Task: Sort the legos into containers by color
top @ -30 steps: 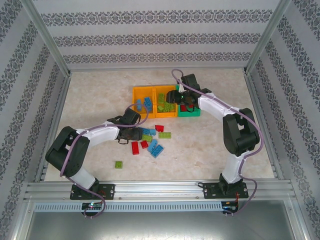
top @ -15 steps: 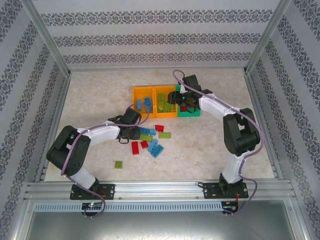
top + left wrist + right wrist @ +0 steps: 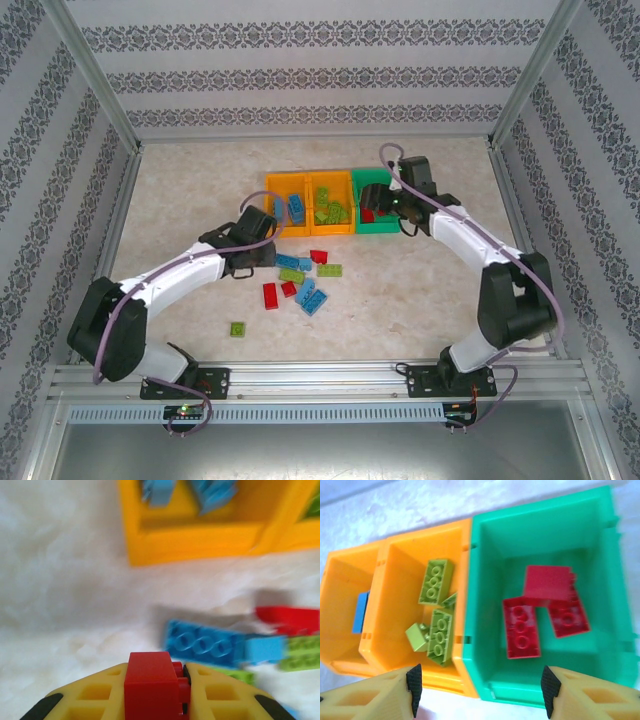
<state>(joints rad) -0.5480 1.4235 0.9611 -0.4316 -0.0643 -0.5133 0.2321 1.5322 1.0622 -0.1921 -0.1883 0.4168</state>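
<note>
Carrying one red lego [image 3: 152, 682], pinched tight between the left fingers [image 3: 95, 702], now lifted off the counter [image 3: 440, 290] and clear of the loose pile [image 3: 300, 275] (a pickup apparently made). Drawing the right fingers [image 3: 380, 692] back from the green bin [image 3: 540, 520], spread wide and holding nothing, suggesting a drop just completed. Finding three red pieces [image 3: 520, 627] in that bin, lime ones [image 3: 436, 582] in the middle orange bin [image 3: 400, 547], blue ones [image 3: 361, 611] in the left orange bin [image 3: 337, 580].

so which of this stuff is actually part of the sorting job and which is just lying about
job: loose legos, red lego in left tool, orange bins, green bin
just there: purple cables, metal frame, patterned walls
</note>
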